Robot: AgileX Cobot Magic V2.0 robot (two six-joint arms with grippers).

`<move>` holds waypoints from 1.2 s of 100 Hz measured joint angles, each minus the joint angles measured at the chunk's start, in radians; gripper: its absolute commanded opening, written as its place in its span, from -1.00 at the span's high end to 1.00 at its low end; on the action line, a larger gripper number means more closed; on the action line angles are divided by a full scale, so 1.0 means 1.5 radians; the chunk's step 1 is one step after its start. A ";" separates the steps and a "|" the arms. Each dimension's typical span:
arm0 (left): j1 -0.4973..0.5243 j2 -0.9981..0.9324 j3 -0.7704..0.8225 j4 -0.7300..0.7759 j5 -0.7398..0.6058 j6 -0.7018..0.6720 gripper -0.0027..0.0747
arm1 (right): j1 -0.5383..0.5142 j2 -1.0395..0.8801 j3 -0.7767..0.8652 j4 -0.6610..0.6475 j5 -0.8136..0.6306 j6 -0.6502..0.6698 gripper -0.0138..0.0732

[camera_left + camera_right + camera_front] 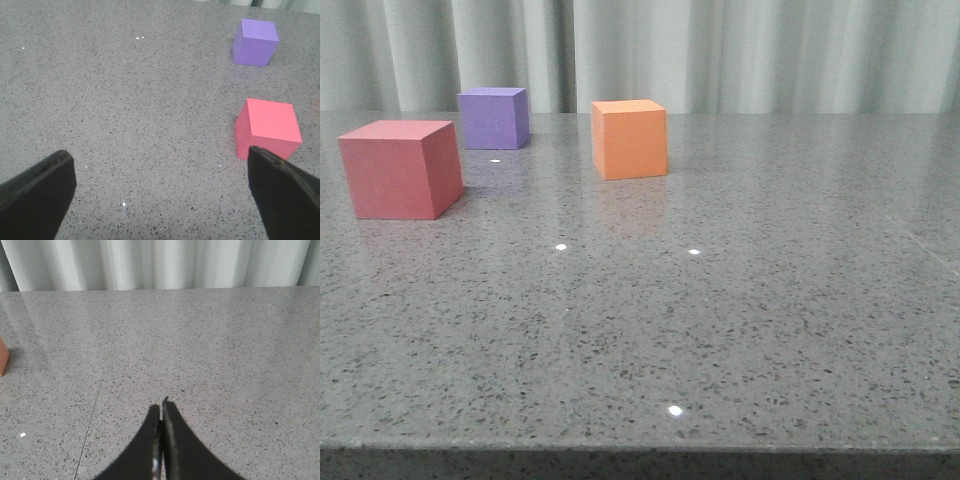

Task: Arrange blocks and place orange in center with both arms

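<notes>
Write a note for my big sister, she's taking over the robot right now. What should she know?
Left tool: open, empty, above the table near the pinkish-red cube.
Right tool: shut, empty.
Front view: pinkish-red cube on the left, purple cube behind it, orange cube on the right. All apart.
Done: nothing visibly arranged.
Left: line them up, orange in the center.

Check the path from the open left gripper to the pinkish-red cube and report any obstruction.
Nothing visible blocks it. In the left wrist view the left gripper is open above bare table, with the pinkish-red cube just beyond one finger. The purple cube sits farther off, apart from it.
</notes>
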 measured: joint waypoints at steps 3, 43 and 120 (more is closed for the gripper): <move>0.000 0.000 0.000 0.001 0.000 0.000 -0.70 | 0.000 0.000 0.000 0.000 0.000 0.000 0.84; 0.000 0.037 -0.022 -0.026 -0.039 0.001 -0.67 | 0.000 0.000 0.000 0.000 0.000 0.000 0.84; -0.376 0.624 -0.463 0.132 -0.040 -0.246 -0.67 | 0.000 0.000 0.000 0.000 0.000 0.000 0.84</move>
